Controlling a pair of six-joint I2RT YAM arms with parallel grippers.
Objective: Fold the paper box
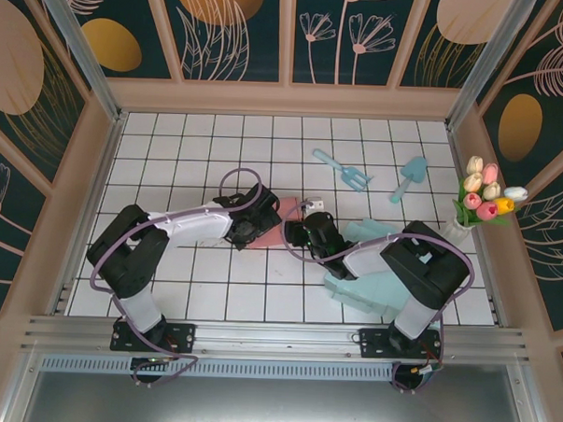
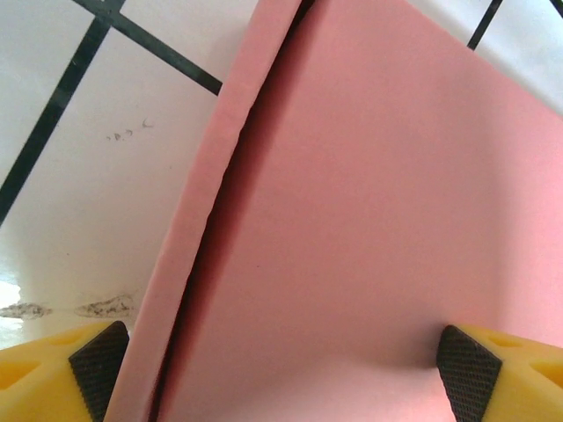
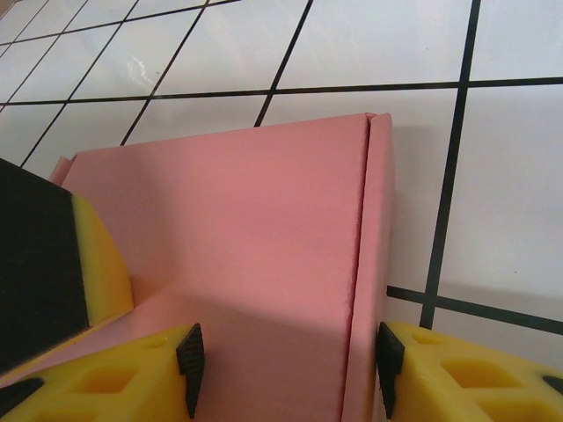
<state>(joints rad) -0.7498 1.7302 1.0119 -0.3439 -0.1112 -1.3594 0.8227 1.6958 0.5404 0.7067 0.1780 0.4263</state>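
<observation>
The pink paper box (image 1: 271, 231) lies flat on the white tiled table between my two grippers. My left gripper (image 1: 251, 219) is at its left side. In the left wrist view the pink panel (image 2: 369, 202) and a raised side flap (image 2: 207, 211) lie between widely spread fingertips (image 2: 98, 369), so the left gripper (image 2: 281, 382) is open. My right gripper (image 1: 309, 233) is at the box's right side. In the right wrist view the right gripper (image 3: 288, 360) straddles the pink panel (image 3: 229, 229) and its folded edge flap (image 3: 376, 229), jaws apart. The left gripper's finger (image 3: 48, 264) shows at that view's left.
Light blue flat cardboard pieces (image 1: 372, 288) lie under and beside the right arm. A blue toy fork and a blue toy shovel lie at the back right. A vase of tulips (image 1: 483, 199) stands by the right wall.
</observation>
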